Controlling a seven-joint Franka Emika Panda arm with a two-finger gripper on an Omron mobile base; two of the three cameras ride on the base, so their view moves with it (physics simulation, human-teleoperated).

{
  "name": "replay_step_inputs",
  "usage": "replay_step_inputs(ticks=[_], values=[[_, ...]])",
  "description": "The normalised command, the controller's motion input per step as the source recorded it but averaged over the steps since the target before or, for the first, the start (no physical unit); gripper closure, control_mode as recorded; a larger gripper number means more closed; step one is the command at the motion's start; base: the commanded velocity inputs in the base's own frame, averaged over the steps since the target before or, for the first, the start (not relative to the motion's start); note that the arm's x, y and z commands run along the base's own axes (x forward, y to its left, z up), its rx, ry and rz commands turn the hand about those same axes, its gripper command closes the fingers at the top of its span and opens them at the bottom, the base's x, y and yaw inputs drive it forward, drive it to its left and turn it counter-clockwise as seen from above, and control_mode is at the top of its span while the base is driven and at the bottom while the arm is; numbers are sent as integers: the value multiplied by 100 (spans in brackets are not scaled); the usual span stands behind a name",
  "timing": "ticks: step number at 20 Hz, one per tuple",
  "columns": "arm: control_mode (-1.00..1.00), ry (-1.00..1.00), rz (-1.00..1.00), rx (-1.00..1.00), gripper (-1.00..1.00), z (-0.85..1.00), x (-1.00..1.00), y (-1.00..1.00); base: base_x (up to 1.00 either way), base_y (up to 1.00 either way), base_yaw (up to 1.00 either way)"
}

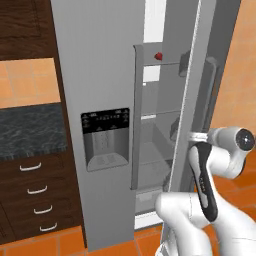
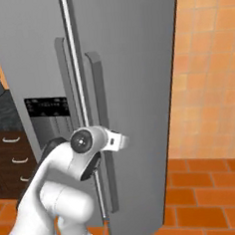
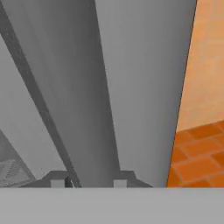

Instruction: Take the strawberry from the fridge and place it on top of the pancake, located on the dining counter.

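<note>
The grey fridge [image 1: 95, 65] stands with its right door [image 1: 200, 75] swung partly out. Through the gap, the tiny red strawberry [image 1: 158, 56] lies on an upper glass shelf [image 1: 165, 64]. My gripper [image 3: 89, 181] is at that door's long vertical handle [image 2: 98, 91], about mid-height, with the handle [image 3: 87, 96] between the two fingertips [image 3: 57, 181]; it is shut on it. My hand [image 2: 116, 141] meets the handle from the left in the right base view. The pancake and dining counter are out of view.
Dark wood drawers [image 1: 35, 190] and a dark-topped wall counter [image 1: 30, 130] stand left of the fridge. The black dispenser panel [image 1: 105, 137] sits on the shut left door. An orange tiled wall [image 2: 211, 72] and floor [image 2: 210, 192] lie to the right.
</note>
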Motion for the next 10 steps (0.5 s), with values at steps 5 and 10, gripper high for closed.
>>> replay_step_inputs(ticks=[5,10], values=[[-100,16,-20,-6,100,-6,-94,-100,0,0,0],[-100,29,-24,-4,100,26,-76,-84,0,0,0]])
